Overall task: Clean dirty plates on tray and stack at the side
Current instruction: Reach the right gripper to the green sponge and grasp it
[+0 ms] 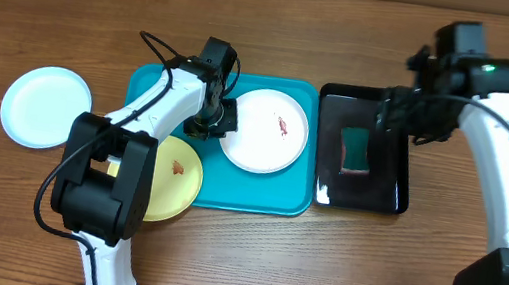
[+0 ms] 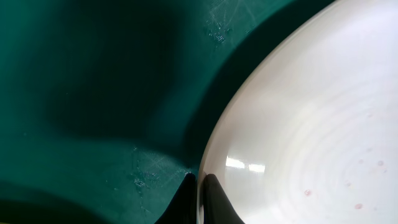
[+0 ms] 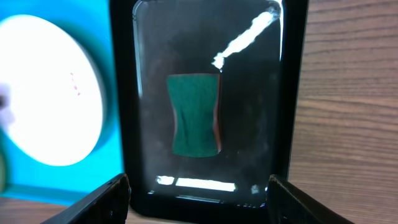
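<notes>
The white plate (image 1: 267, 129) is being clamped at its rim by the left gripper (image 2: 199, 190); the right gripper (image 3: 199, 199) is being held, jaws apart, above the sponge (image 3: 194, 115).

On the tray (image 1: 257, 192): first plate (image 1: 264, 130). Over its left edge: second plate (image 1: 185, 168). Left on the bench (image 1: 22, 209): third plate (image 1: 45, 107). Right: small tray (image 1: 395, 184) (sponge (image 1: 356, 150) inside).

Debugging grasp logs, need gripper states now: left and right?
Left gripper: closed on the rim of the white plate.
Right gripper: open, holding nothing, above the sponge.
</notes>
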Available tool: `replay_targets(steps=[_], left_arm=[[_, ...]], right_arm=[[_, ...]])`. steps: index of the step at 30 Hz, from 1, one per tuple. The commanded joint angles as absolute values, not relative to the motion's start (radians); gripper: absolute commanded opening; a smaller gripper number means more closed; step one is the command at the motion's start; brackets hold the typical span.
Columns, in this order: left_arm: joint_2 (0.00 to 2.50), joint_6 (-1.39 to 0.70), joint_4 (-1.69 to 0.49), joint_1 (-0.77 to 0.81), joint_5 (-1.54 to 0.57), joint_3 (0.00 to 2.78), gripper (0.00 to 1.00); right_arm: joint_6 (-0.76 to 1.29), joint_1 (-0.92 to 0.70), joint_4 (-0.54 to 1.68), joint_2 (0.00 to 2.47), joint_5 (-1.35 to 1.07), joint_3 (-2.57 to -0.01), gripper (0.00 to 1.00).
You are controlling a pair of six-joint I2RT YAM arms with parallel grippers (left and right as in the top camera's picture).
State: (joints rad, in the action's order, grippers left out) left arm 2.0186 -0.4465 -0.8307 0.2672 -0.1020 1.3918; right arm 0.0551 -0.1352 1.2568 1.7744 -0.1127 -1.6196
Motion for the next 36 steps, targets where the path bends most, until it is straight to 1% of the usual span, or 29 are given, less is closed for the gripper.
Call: replay_targets(steps=[1,18,25,28,32,33,34,36], left_arm=[[2.040,-0.451,-0.849,0.275,-0.075,1.353,0.04],[2.035,-0.453,-0.880,0.274,-0.059,1.353,0.04],[2.035,-0.453,-0.876,0.275,-0.059,1.353,0.04],[2.035,-0.453,-0.874,0.276,-0.059,1.353,0.04],[2.035,-0.453,-0.874,0.276,-0.059,1.353,0.04],[2.035,-0.453,-0.874,0.276,-0.059,1.353,0.04],[2.035,-0.453,-0.874,0.276,-0.059,1.353,0.04],[2.035,-0.453,-0.873,0.276,-0.059,1.353,0.04]], right_arm=[[0.048,-0.171,1.210,1.781,-0.001,-1.560,0.72],[0.049,-0.262,0.851,1.782,-0.001,-1.242,0.68],[0.058,-0.288,0.739,1.782,0.000,-1.172,0.62],[0.084,-0.288,0.709,1.783,0.036,-1.157,0.59],[0.090,-0.288,0.661,1.784,0.051,-1.119,0.59],[0.094,-0.288,0.654,1.784,0.051,-1.110,0.61],[0.102,-0.288,0.646,1.785,0.051,-1.100,0.64],[0.105,-0.288,0.625,1.785,0.051,-1.080,0.67]])
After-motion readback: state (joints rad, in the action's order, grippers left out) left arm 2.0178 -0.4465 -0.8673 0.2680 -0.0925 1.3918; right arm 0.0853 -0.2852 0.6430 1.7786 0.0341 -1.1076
